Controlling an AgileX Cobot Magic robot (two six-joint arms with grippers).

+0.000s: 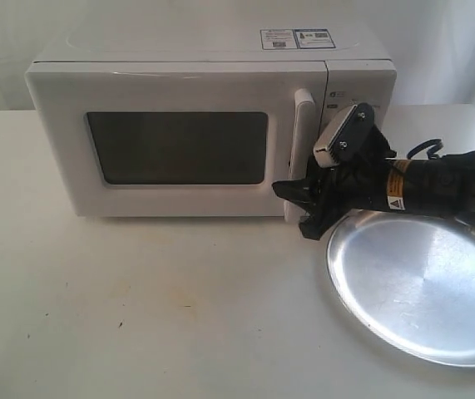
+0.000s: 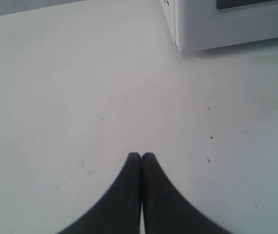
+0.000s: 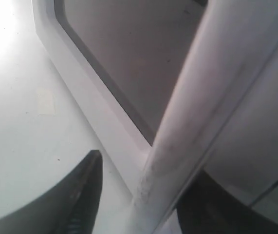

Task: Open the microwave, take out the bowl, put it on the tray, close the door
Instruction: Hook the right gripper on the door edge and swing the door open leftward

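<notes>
A scuffed white bench (image 1: 137, 316) stands before pale curtains (image 1: 4, 41), and the white boxy microwave (image 1: 179, 83) sits along its back edge, long side left to right, the shut dark-windowed door (image 1: 62, 150) facing the front edge. Its tall white bar handle (image 1: 301, 125) stands upright between the parted jaws of the right gripper (image 1: 302, 208), one finger clear of it. The big shiny silver round tray (image 1: 420, 291) lies at the front right corner, and the left gripper (image 2: 141, 156) hangs pinched together over bare bench.

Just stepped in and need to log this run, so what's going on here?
The right hand has its fingers on either side of the handle of the door of the microwave, and the door is shut. The left hand is closed, over the table near the microwave's corner. The tray holds nothing, and no bowl is in view.
</notes>
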